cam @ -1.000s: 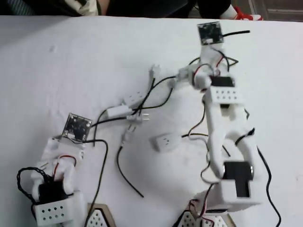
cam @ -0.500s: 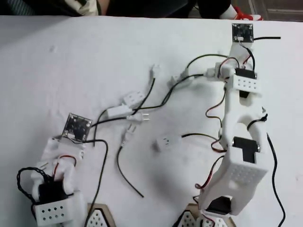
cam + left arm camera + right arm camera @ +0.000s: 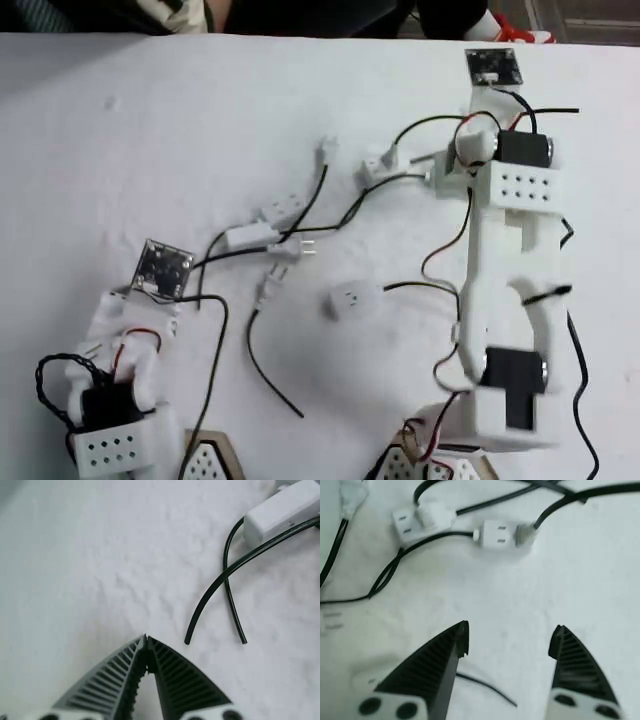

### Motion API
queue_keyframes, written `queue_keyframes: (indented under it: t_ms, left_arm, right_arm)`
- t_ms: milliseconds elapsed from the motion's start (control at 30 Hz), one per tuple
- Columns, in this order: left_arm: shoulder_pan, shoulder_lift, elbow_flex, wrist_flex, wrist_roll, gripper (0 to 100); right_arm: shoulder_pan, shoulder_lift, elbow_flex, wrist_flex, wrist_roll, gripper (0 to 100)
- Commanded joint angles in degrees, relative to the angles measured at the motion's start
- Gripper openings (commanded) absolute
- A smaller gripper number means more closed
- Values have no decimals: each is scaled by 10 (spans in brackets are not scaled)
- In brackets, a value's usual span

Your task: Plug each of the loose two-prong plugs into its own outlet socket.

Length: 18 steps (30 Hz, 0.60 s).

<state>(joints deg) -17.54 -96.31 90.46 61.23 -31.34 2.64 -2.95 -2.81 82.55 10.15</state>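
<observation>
My right gripper [image 3: 510, 635] is open over bare table, with nothing between its fingers. Just beyond it lies a white outlet socket [image 3: 494, 534] with a white plug [image 3: 525, 532] against one end; a second socket [image 3: 409, 522] lies beside it. From above, that socket and plug pair [image 3: 378, 165] sits left of the right arm [image 3: 505, 185]. Mid-table lie a loose socket [image 3: 352, 298], a plug with bare prongs [image 3: 292, 250], another plug [image 3: 268, 290] and two more sockets [image 3: 281, 209]. My left gripper [image 3: 146, 647] is shut and empty at the near left.
Black cables [image 3: 340, 205] cross the middle of the table, and two loose cable ends [image 3: 187, 640] lie close to the left gripper. A white block [image 3: 282, 510] lies farther off. The left arm [image 3: 115, 400] is folded at the near-left edge. The far left of the table [image 3: 120, 130] is bare.
The right arm pulled back to the right, drawing the socket and plug pair along with it, then shifted a little left. The left arm has not moved.
</observation>
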Motion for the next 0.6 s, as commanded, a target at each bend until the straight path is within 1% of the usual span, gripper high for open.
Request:
queue_keyframes:
  t_ms: [0, 67, 100, 267, 333, 400, 467, 567]
  left_arm:
    - [-1, -4, 4, -14, -4, 24]
    - [-1, -4, 9, -27, -2, 24]
    - [-1, -4, 10, -30, -1, 24]
    - [-1, -4, 5, -32, 0, 24]
    - [0, -4, 0, -28, -2, 24]
    - [13, -4, -11, -14, -4, 24]
    - [35, -4, -26, 4, -4, 24]
    - [86, -3, -58, 33, -4, 23]
  right_arm:
    - [-33, -71, -24, 114, 4, 253]
    - [-52, -82, -19, 153, 4, 232]
    - [-63, -87, -7, 154, 4, 207]
    - [-102, -91, 69, 96, 4, 7]
    - [-107, -91, 97, 82, 4, 34]
    - [-103, -91, 119, 65, 4, 15]
    - [-91, -91, 136, 49, 1, 19]
    - [-70, -91, 154, 25, -1, 18]
